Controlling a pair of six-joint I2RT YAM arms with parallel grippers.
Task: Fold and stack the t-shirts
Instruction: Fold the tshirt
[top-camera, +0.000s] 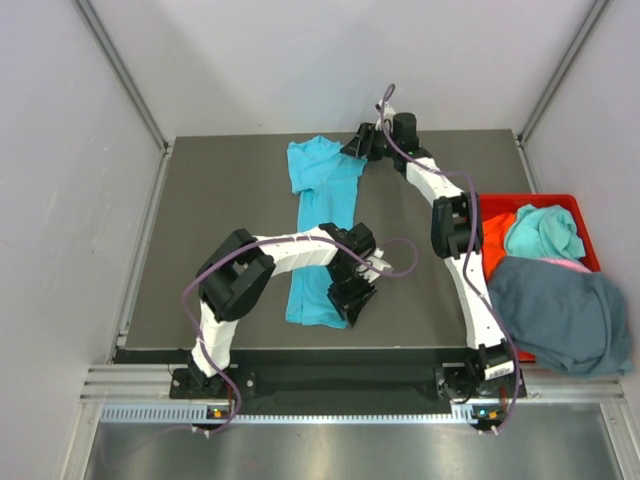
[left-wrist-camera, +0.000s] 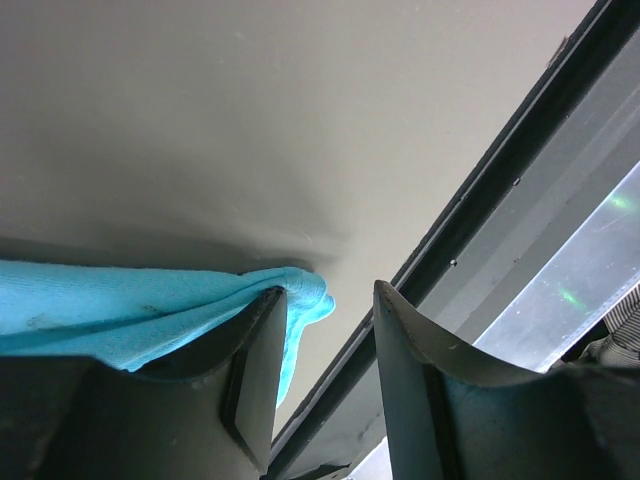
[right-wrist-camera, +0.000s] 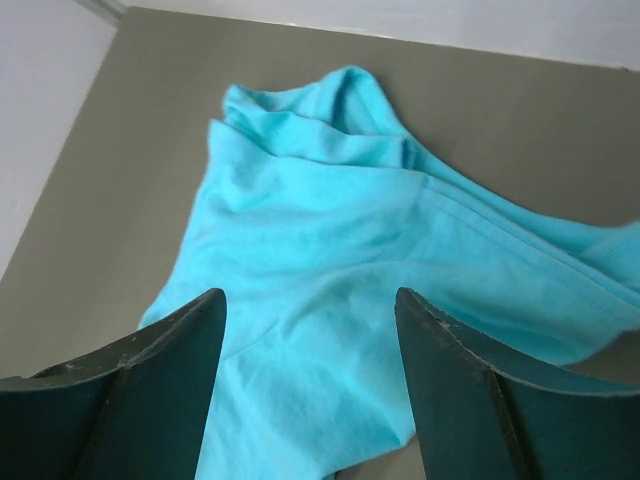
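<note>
A bright turquoise t-shirt (top-camera: 322, 215) lies as a long narrow strip down the middle of the dark table (top-camera: 220, 250), its sleeves and collar end at the far side. My left gripper (top-camera: 352, 297) sits at the strip's near right corner. In the left wrist view the left gripper (left-wrist-camera: 328, 290) is open, and a turquoise cloth corner (left-wrist-camera: 150, 310) lies over the tip and outer side of one finger (left-wrist-camera: 255, 380), with nothing pinched. My right gripper (top-camera: 357, 147) hovers at the far end. The right gripper (right-wrist-camera: 310, 292) is open above the turquoise shirt (right-wrist-camera: 320, 250).
A red bin (top-camera: 540, 205) stands at the table's right edge. It holds a second turquoise shirt (top-camera: 545, 232) and an orange one (top-camera: 497, 245), and a slate blue-grey shirt (top-camera: 560, 315) drapes over its near rim. The table's near edge rail (left-wrist-camera: 470, 210) runs close to the left gripper.
</note>
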